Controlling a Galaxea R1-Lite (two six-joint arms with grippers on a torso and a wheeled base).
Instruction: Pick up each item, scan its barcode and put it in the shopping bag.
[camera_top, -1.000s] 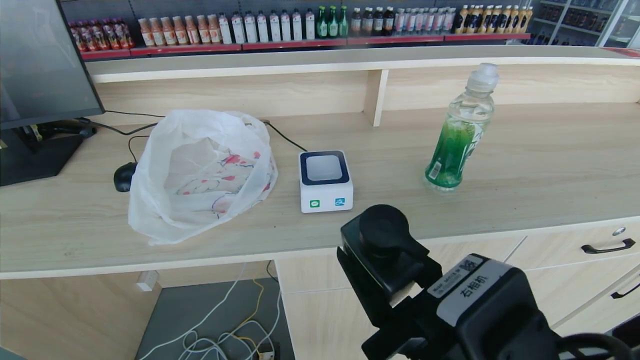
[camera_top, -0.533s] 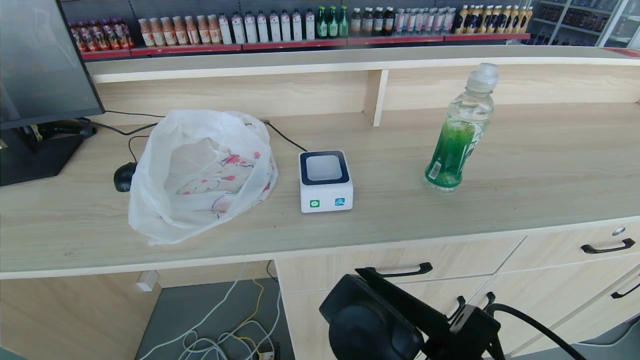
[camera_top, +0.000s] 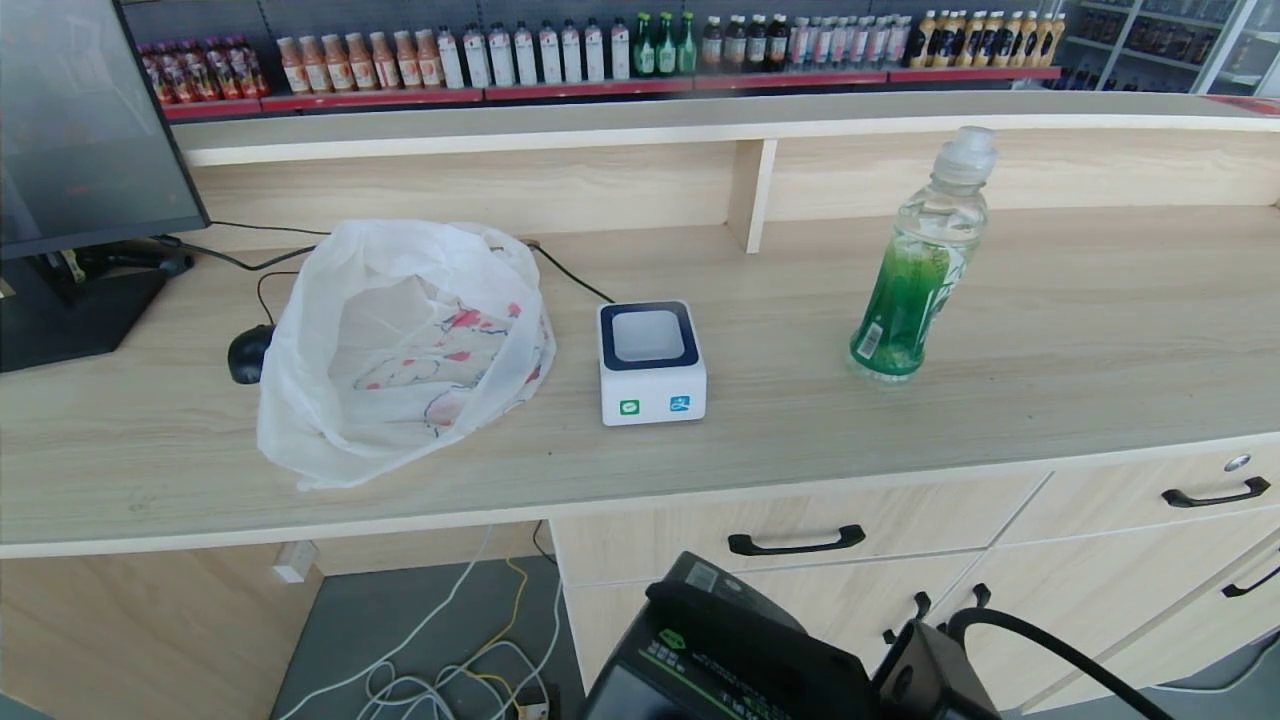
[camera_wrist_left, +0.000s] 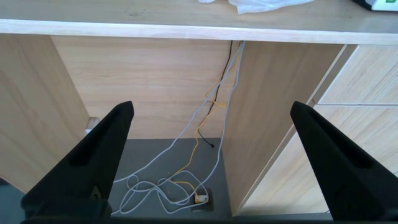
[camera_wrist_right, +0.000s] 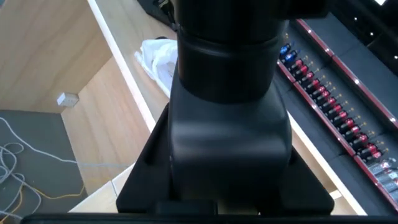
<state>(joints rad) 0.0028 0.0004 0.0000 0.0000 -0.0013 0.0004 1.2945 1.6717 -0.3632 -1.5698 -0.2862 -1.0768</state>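
The wooden shop counter (camera_top: 1050, 330) runs below shelves of drinks. On it the bottle (camera_top: 915, 270) stands upright, well apart to the right of the scanner (camera_top: 650, 360). The white shopping bag (camera_top: 400, 350) slumps open near the scanner's other side. My left gripper (camera_wrist_left: 212, 109) hangs in front of the counter edge, spread wide and empty. The right arm (camera_top: 740, 655) sits low before the drawers, and its gripper holds a black item. I judge the bottle's pick-up not yet begun. Next I must turn the black item to the scanner and scan its barcode.
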